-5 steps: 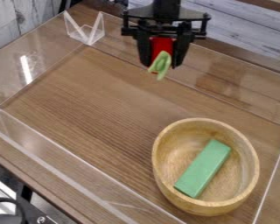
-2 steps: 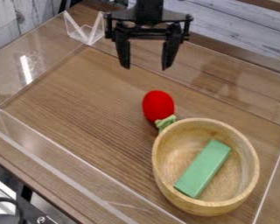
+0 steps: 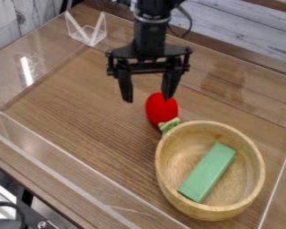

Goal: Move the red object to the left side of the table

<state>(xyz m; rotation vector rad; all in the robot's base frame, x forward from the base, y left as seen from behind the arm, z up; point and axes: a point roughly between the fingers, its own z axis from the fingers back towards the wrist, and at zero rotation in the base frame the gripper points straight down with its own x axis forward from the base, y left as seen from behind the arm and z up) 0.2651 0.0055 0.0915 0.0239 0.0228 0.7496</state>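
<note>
The red object (image 3: pixel 163 108) lies on the brown wood-grain table (image 3: pixel 79 112) right of centre. Its light green leafy end (image 3: pixel 170 126) points at the rim of the wooden bowl. My gripper (image 3: pixel 148 89) hangs pointing down directly over and slightly behind it, open, with its black fingers (image 3: pixel 125 89) spread wide. The right finger's tip overlaps the top of the red fruit in this view; I cannot tell whether it touches. Nothing is gripped.
A round light wooden bowl (image 3: pixel 164 159) holding a flat green block (image 3: pixel 207 172) stands at the front right, next to the red object. Clear acrylic walls (image 3: pixel 26 64) edge the table. A clear folded bracket (image 3: pixel 86 30) sits at the back left.
A second ago the gripper held the red object up at the back. The fruit now lies on the table by the bowl, and the open gripper has come down towards it.
</note>
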